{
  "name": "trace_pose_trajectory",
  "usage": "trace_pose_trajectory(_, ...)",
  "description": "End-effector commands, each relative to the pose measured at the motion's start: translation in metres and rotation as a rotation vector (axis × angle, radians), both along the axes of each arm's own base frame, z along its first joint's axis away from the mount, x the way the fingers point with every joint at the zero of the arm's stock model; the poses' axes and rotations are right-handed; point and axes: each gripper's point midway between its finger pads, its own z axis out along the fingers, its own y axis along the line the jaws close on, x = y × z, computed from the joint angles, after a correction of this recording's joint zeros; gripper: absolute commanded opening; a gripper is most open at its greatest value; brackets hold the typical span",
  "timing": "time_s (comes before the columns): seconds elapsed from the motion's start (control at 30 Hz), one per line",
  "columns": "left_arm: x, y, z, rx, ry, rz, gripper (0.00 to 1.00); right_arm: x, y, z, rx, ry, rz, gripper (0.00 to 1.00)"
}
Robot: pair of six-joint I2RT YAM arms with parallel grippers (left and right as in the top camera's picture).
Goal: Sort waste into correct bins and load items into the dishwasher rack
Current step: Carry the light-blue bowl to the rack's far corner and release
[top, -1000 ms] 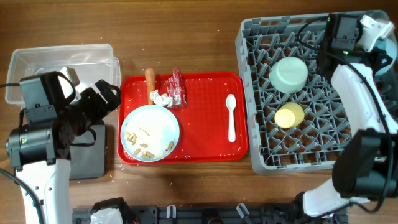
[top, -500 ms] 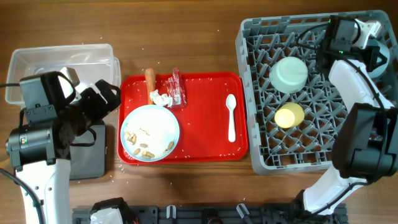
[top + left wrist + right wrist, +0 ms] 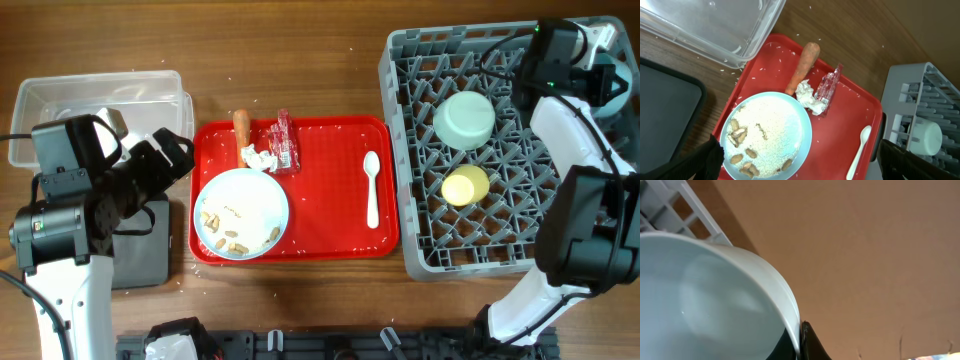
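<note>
My left gripper (image 3: 168,163) (image 3: 805,162) is open and empty, hovering just left of the red tray and the pale-blue plate (image 3: 240,212) (image 3: 771,134), which holds beige crumbs and grains. The orange-brown stick (image 3: 241,124) (image 3: 802,66), white tissue (image 3: 260,158) (image 3: 808,97), red wrapper (image 3: 284,140) (image 3: 829,89) and white spoon (image 3: 371,188) (image 3: 858,150) lie on that tray. My right gripper (image 3: 600,72) (image 3: 800,341) is shut on the rim of a light-blue bowl (image 3: 613,88) (image 3: 705,295) at the grey rack's (image 3: 420,240) far right corner. A yellow-green bowl (image 3: 465,185) sits upturned in the rack.
A pale upturned bowl (image 3: 464,118) stands in the rack behind the yellow-green one. The clear tub (image 3: 100,95) (image 3: 715,25) is at the far left, with the black tray (image 3: 140,245) (image 3: 665,115) in front of it, partly under my left arm.
My right wrist has turned and moved slightly lower at the rack's far corner with the bowl. The left arm and tray contents have not moved.
</note>
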Motion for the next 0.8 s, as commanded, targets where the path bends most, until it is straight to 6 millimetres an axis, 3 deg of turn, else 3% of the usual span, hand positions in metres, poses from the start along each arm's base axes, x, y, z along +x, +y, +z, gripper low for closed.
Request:
trace_pose_trajectory(0.0, 0.002, 0.004, 0.006, 0.008, -0.015, 0.016, 1.0, 0.0, -0.004, -0.006, -0.003, 0.048, 0.0, 0.04)
trace_pose_trajectory(0.17, 0.002, 0.004, 0.006, 0.008, -0.015, 0.016, 1.0, 0.003, -0.002, -0.018, 0.001, 0.079, 0.005, 0.04)
trace_pose_trajectory(0.33, 0.002, 0.004, 0.006, 0.008, -0.015, 0.016, 1.0, 0.012, 0.014, -0.024, 0.002, 0.092, 0.043, 0.05)
trace_pose_trajectory(0.4, 0.002, 0.004, 0.006, 0.008, -0.015, 0.016, 1.0, 0.015, 0.02, -0.024, 0.002, 0.095, 0.058, 0.12)
trace_pose_trajectory(0.57, 0.002, 0.004, 0.006, 0.008, -0.015, 0.016, 1.0, 0.023, 0.038, -0.024, 0.0, 0.099, 0.098, 0.17)
trace_pose_trajectory(0.63, 0.002, 0.004, 0.006, 0.008, -0.015, 0.016, 1.0, 0.025, 0.046, -0.026, 0.003, 0.117, 0.117, 0.24)
trace_pose_trajectory(0.77, 0.002, 0.004, 0.006, 0.008, -0.015, 0.016, 1.0, 0.034, 0.07, -0.029, 0.007, 0.137, 0.177, 0.69)
